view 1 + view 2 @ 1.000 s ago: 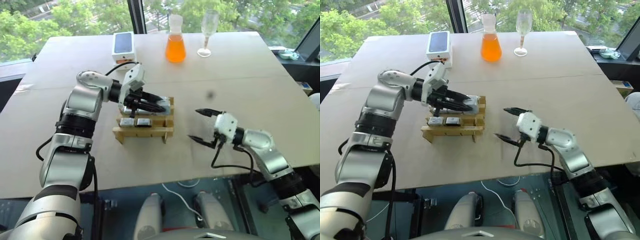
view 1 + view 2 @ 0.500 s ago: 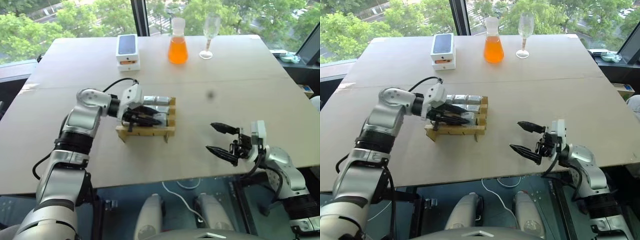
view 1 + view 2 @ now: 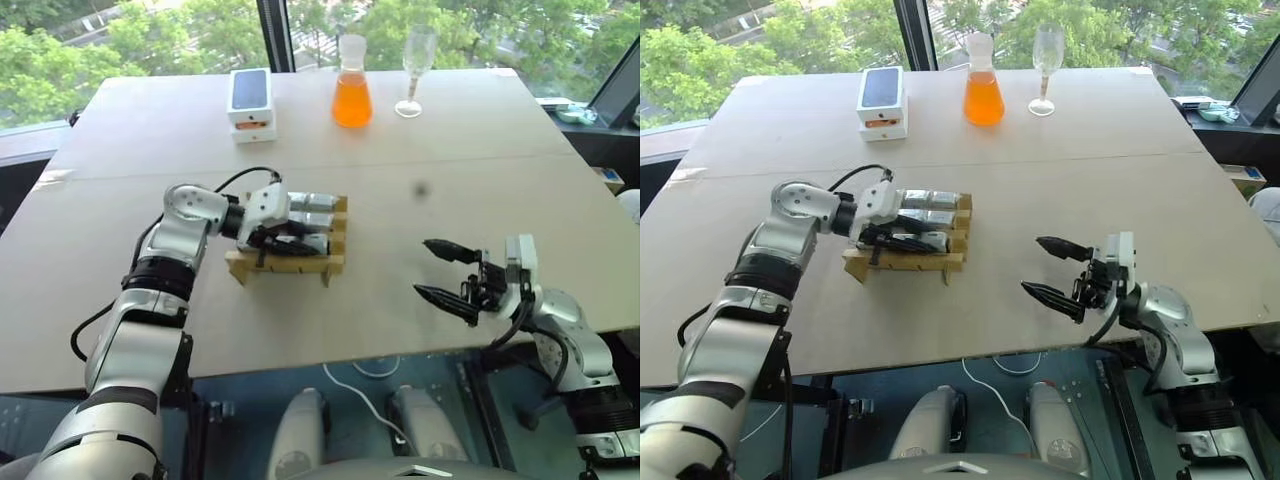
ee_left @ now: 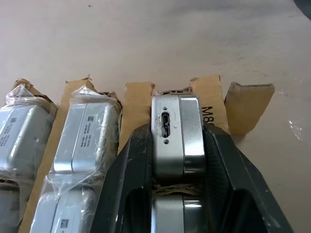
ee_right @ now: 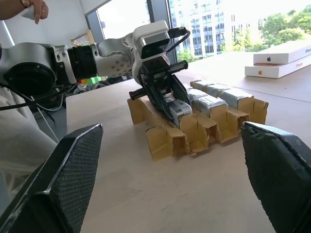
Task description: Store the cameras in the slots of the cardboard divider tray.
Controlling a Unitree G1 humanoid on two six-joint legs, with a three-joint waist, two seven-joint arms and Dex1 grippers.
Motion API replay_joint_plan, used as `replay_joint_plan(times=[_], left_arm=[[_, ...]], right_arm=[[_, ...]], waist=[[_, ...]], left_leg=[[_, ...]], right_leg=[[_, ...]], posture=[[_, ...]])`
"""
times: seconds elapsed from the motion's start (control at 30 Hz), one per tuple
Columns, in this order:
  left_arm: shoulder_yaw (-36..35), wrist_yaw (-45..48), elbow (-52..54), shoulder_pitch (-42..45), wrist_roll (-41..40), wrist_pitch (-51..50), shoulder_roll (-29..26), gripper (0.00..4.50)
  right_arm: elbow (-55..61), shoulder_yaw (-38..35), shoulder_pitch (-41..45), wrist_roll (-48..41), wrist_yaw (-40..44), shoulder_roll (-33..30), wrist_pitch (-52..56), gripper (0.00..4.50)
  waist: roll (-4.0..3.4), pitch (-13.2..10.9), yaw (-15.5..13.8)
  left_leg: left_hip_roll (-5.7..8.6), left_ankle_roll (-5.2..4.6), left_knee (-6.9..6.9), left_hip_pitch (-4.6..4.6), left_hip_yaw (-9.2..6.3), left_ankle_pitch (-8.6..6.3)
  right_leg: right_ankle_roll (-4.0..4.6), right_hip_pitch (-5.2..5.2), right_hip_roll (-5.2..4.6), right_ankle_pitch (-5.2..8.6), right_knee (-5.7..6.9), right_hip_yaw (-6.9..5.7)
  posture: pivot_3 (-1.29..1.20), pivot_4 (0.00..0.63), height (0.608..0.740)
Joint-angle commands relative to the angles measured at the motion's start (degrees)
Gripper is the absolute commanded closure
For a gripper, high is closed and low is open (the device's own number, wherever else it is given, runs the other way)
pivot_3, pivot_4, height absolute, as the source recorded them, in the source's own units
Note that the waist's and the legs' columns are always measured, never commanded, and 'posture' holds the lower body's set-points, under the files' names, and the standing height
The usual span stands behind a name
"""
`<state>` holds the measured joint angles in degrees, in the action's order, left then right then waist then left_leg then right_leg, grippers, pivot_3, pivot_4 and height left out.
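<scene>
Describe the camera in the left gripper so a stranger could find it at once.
Start at the cardboard divider tray in the middle of the table. The left gripper lies across it, shut on one camera going into a slot. Unlike its plastic-wrapped neighbours, this one is bare metal with a small port facing out.

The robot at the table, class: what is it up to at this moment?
The left gripper is shut on a silver camera and has it at a slot of the cardboard divider tray, beside other cameras, some in clear wrap, already slotted there. The right gripper hangs open and empty off to the side, above the table. At the far edge stand stacked white phone boxes, a flask of orange liquid and a glass.
</scene>
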<state>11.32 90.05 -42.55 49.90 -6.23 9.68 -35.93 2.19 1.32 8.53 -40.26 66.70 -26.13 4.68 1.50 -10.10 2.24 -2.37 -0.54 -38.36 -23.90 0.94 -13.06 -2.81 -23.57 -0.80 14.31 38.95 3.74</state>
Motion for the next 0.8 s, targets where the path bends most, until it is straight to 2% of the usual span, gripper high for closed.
replay_joint_plan(times=[0.03,0.1,0.17,0.27,0.33,0.57,0.67,0.8], left_arm=[[-0.54,1.83,-1.24,1.67,-0.30,-1.00,0.03,3.69],[-1.33,2.22,-0.73,2.03,-1.56,-2.82,0.41,2.68],[-1.45,2.41,0.52,1.94,-2.98,-4.57,0.28,2.32],[-3.05,0.59,2.91,1.38,-3.74,-5.32,0.21,1.07],[-4.05,0.92,6.48,0.15,-5.33,-8.07,-0.71,0.06],[-13.38,-3.44,29.50,-10.34,-15.92,-24.13,-7.27,0.02],[-18.94,-9.84,41.72,-20.25,-20.70,-33.50,-9.63,0.02],[-24.90,-17.44,54.65,-34.78,-23.97,-37.74,-9.26,0.02]], right_arm=[[2.53,-1.67,-0.09,-0.24,0.34,0.20,0.18,0.00],[2.41,-1.70,-0.07,0.07,0.66,0.04,0.08,0.00],[2.30,-1.84,0.01,0.14,0.78,0.06,0.11,0.00],[1.80,-2.10,0.37,0.29,1.20,0.11,-0.04,0.00],[1.37,-2.15,0.64,0.52,1.50,0.18,-0.23,0.00],[-0.90,-2.57,0.78,2.50,3.04,0.00,-1.89,0.00],[-2.99,-3.33,0.87,3.65,3.66,-0.39,-2.69,0.00],[-5.62,-4.22,1.05,5.18,5.21,-1.05,-4.24,0.00]], waist=[[0.00,0.00,0.00],[0.00,0.00,-0.01],[0.00,0.00,-0.03],[0.00,0.00,-0.09],[0.01,0.00,-0.11],[-0.01,-0.01,0.22],[-0.02,-0.01,0.17],[-0.03,-0.02,-0.01]], left_leg=[[0.00,0.00,0.00,0.00,0.00,0.00],[0.00,0.00,0.00,0.00,0.00,0.00],[0.00,0.00,0.00,0.00,0.01,0.00],[0.00,0.00,0.00,-0.04,0.00,0.00],[0.00,0.00,0.00,-0.06,-0.01,0.00],[-0.03,0.01,0.04,-0.03,0.00,0.00],[-0.08,0.01,0.10,0.01,0.01,-0.01],[-0.16,0.01,0.11,0.04,0.04,-0.01]], right_leg=[[0.00,0.00,0.00,0.00,0.00,0.00],[0.00,0.00,0.00,0.00,0.01,0.00],[-0.02,0.00,0.00,0.01,0.00,0.01],[0.00,-0.01,0.00,0.00,-0.02,0.00],[0.00,-0.01,-0.01,0.00,-0.04,-0.01],[0.00,-0.03,-0.02,0.00,-0.03,0.01],[0.01,-0.03,-0.03,0.01,-0.04,0.00],[0.01,-0.02,-0.13,0.01,-0.06,0.01]], posture=[[0.00,0.150,0.740],[0.00,0.150,0.740],[0.00,0.150,0.740],[0.00,0.150,0.740],[0.00,0.150,0.740],[0.00,0.150,0.740],[0.00,0.150,0.740],[0.00,0.150,0.740]])
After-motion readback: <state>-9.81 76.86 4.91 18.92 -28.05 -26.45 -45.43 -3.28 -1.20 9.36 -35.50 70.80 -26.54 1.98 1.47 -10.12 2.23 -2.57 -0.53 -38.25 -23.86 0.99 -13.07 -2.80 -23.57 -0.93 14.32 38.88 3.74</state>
